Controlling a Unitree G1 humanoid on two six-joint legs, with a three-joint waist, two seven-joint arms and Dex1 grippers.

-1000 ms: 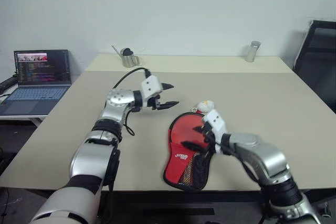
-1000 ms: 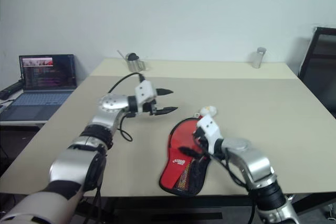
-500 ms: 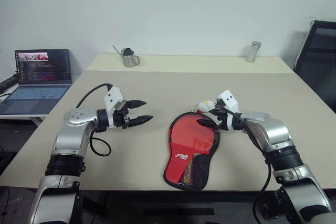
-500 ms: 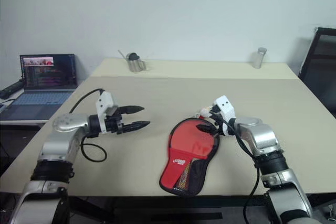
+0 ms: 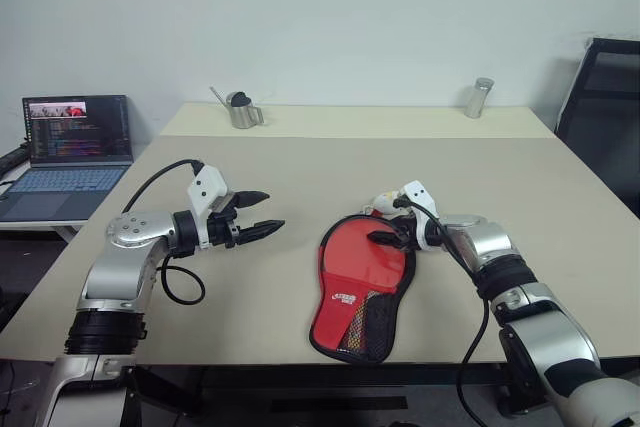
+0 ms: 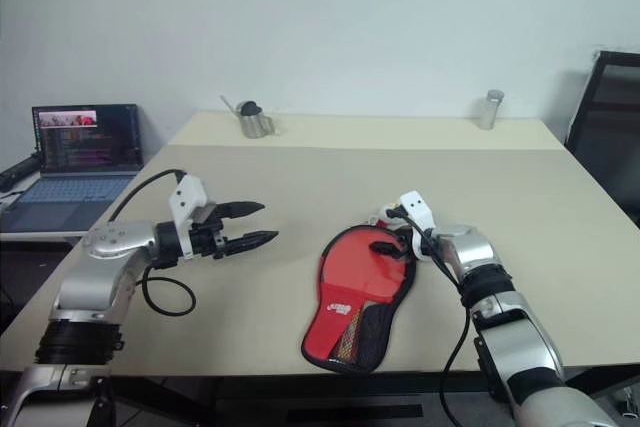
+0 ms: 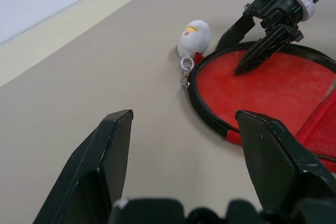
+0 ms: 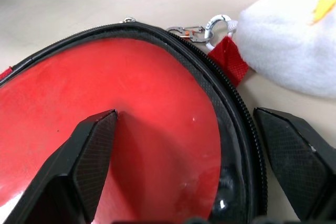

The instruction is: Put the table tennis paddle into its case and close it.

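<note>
From the head views we see the red paddle-shaped fabric case near the beige table's front edge, our left gripper spread over bare tabletop, while the right wrist view shows our right gripper spread astride its black zipper rim.

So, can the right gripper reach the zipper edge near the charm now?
Probably yes: the right gripper is open, straddling the case rim beside the charm, nothing between.
</note>
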